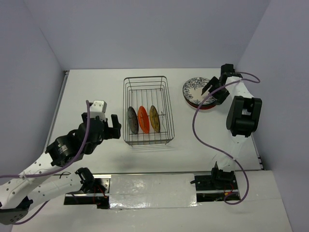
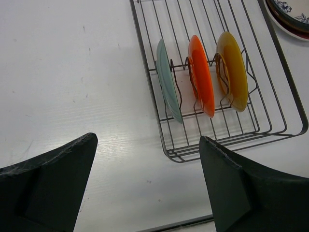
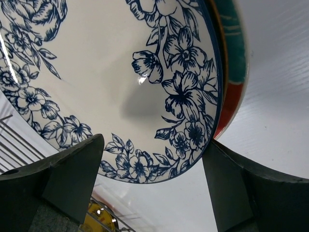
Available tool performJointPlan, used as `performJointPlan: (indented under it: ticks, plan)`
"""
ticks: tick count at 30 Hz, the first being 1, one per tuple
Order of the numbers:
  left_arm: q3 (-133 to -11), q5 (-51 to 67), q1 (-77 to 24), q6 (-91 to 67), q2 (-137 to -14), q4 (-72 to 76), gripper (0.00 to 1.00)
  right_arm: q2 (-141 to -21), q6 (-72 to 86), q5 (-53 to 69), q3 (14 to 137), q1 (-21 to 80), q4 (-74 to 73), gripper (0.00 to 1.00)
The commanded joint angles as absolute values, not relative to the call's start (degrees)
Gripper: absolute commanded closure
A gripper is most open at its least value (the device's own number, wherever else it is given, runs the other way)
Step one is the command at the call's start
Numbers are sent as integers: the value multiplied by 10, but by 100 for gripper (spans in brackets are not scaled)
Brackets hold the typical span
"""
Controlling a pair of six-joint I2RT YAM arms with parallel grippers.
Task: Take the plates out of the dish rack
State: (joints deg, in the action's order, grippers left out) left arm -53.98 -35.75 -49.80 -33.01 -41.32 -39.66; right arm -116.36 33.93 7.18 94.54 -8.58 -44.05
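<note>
The wire dish rack (image 1: 167,104) stands mid-table with three plates upright on its prongs: a teal one (image 2: 169,87), a red-orange one (image 2: 202,75) and a yellowish one (image 2: 232,70). My left gripper (image 2: 148,140) is open over bare table just left of the rack's near corner (image 2: 178,157), holding nothing. To the right of the rack lies a stack topped by a white plate with dark blue flowers (image 3: 106,63) on a teal, red-rimmed plate (image 3: 234,58). My right gripper (image 3: 153,141) hangs open over the stack's edge, fingers either side of the white plate's rim, not gripping.
The stack (image 1: 197,92) sits near the right wall. Part of the rack and the yellowish plate (image 3: 94,222) show low in the right wrist view. The table's near edge (image 2: 193,223) shows low in the left wrist view.
</note>
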Motion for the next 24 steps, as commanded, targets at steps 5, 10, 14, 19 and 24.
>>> performJointPlan:
  ticks: [5, 10, 14, 19, 24]
  plan:
    - [-541, -366, -500, -325, -411, -389, 0, -1092, 344, 35, 863, -76, -396, 12]
    - [-543, -366, -500, -327, -410, -393, 1, -1061, 342, 49, 831, -80, -390, 12]
    - [-543, -379, -503, -329, -403, -395, 0, -1009, 332, 37, 796, -76, -389, 12]
    - [-549, -445, -506, -370, -415, -430, 0, -808, 260, 35, 714, -8, -316, 12]
    - [-605, -501, -463, -459, -532, -544, 1, -753, 185, -51, 797, 194, -437, 14]
